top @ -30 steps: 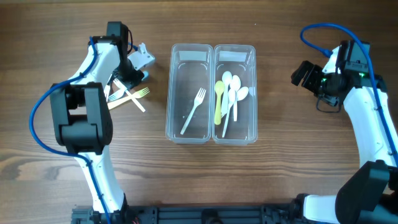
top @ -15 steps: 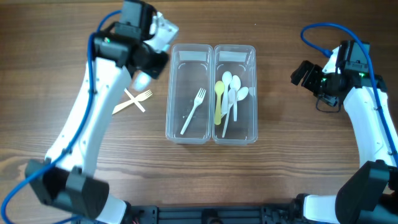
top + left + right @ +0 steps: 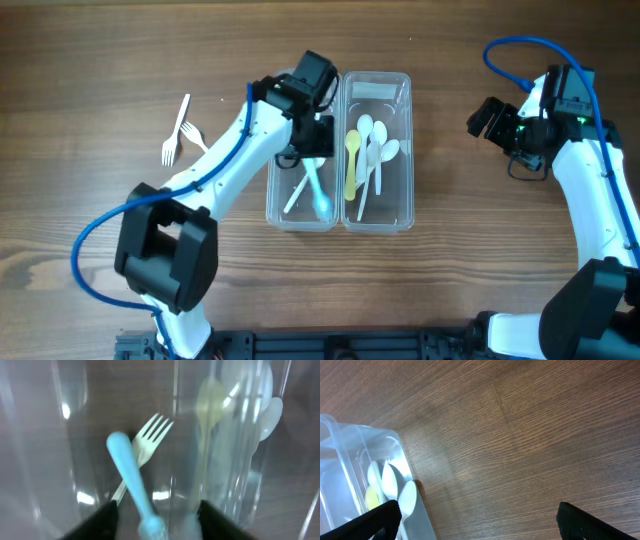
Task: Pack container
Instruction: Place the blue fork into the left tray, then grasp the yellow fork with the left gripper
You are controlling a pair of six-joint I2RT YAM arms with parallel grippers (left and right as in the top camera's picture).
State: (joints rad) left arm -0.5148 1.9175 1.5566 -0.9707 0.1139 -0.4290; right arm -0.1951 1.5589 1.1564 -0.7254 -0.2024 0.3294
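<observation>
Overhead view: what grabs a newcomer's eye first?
The left gripper hangs over the left clear bin, a light-blue utensil below it in the air over a white fork. The right bin holds yellow and white spoons; two more white forks lie on the table, upper left.

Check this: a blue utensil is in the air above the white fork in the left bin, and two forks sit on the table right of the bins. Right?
No: the overhead view shows the two forks left of the bins. The blue utensil is in the air above the white fork in the left bin.
</observation>
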